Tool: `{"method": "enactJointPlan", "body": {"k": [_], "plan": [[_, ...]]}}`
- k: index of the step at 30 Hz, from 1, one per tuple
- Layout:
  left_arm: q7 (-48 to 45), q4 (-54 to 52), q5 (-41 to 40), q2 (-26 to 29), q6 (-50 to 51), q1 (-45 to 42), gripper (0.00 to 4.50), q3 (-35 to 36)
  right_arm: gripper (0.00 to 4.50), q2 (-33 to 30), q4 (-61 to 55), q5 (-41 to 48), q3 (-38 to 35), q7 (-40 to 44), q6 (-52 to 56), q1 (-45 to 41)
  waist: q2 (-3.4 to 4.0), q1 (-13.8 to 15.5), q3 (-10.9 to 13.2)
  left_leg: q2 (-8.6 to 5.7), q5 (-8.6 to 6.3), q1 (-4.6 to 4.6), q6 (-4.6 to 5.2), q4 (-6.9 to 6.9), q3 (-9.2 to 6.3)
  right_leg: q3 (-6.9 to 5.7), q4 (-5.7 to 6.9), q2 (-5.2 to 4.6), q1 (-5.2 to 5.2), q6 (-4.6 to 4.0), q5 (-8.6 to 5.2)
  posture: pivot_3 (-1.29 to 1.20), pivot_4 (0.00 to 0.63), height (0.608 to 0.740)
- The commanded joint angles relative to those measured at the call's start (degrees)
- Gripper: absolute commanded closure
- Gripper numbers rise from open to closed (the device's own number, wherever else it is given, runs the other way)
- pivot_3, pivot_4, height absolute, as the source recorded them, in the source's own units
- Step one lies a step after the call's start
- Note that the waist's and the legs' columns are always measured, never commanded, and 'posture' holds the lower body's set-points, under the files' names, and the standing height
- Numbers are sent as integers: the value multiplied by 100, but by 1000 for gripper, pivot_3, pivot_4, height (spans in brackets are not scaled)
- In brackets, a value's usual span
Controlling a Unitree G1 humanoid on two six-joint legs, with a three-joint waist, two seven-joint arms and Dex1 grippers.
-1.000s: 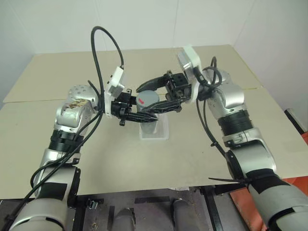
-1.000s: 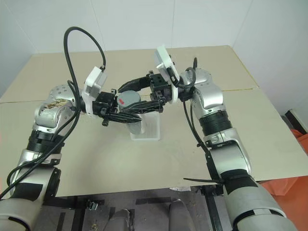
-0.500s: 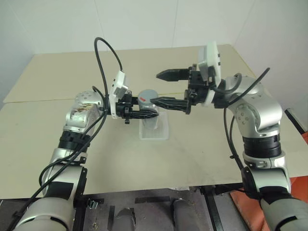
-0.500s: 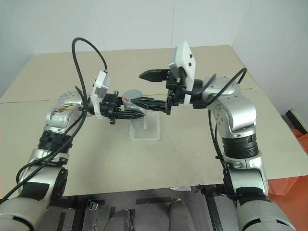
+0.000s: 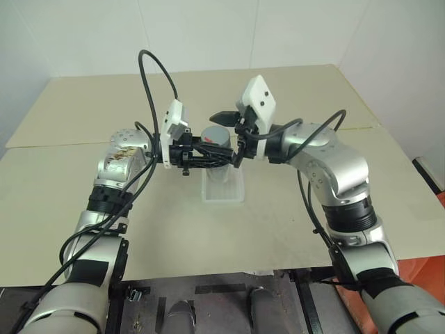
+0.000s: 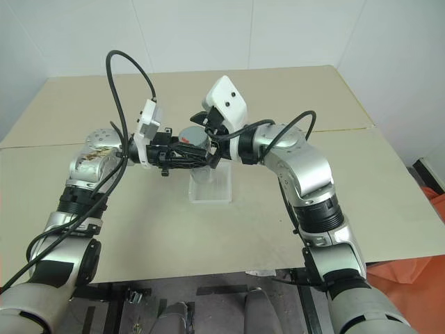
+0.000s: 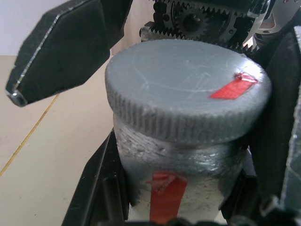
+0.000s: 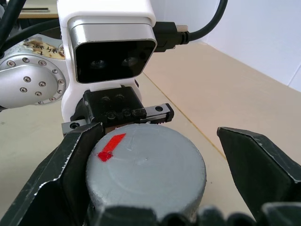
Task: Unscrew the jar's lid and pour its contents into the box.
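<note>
Two grippers: meeting at one jar above the table [image 5: 292, 229].
Left gripper [image 5: 208, 158]: clamped on the jar [image 7: 181, 188] body, held upright in the air over the box [image 5: 222, 186].
Right gripper [image 8: 155, 155]: fingers spread wide, one on each side of the lid [image 8: 146, 167], not closed on it.
Lid: grey, ridged, marked with red tape, on the jar.
Box: on the table beneath the jar.
</note>
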Motion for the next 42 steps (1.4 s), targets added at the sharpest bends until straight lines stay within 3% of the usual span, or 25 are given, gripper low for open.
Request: {"method": "enactJointPlan", "body": {"k": [1, 10, 16, 23, 32, 36, 42], "plan": [[-212, -243, -55, 135, -117, -57, 2550, 67, 45, -277, 28, 229, -740, -17, -75, -67, 0, 4, 0, 0, 0, 0, 0, 0, 0, 0, 0, 0, 0, 0, 0, 0, 150, 740], [-317, -223, -82, 325, -186, -7, 2550, 116, 45, -1315, 125, 675, -1178, 676, -374, 462, 0, 79, 0, -1, -2, 0, 3, 0, 0, 0, -4, -1, 5, 1, 0, 0, 150, 740], [-331, -78, -20, 306, -261, -66, 2550, 135, 45, -1581, -205, 761, -1148, 1039, -392, 718, 0, 57, 0, -1, -3, 1, 5, -1, 2, 2, -5, 0, 3, 1, 0, 0, 150, 740], [-172, 257, 110, 21, -397, -260, 2550, 88, 45, -1104, -1007, 1056, -799, 706, 122, 288, 1, 67, 1, -1, -3, 0, 5, 1, 0, 0, -5, 0, 4, 1, 0, 0, 150, 740], [-270, 342, 180, -6, -440, -342, 2550, 92, 45, -344, -421, 241, 8, -28, 41, -301, 1, 75, 1, -1, -2, 0, 3, 0, -1, 0, -2, 0, 1, 1, 0, 0, 150, 740], [-289, 281, 166, 58, -405, -317, 2550, 117, 45, -78, -54, -7, 55, -231, -80, -433, 2, 72, 1, -1, -1, -1, 2, 0, -1, 0, -3, 0, 0, 1, 0, 0, 150, 740], [-284, 166, 133, 158, -358, -214, 2550, 140, 45, -160, 40, 100, -256, -144, -78, -341, 2, 73, 1, -1, -1, -1, 2, 0, -1, 0, -2, 0, 0, 1, 0, 0, 150, 740]]}}
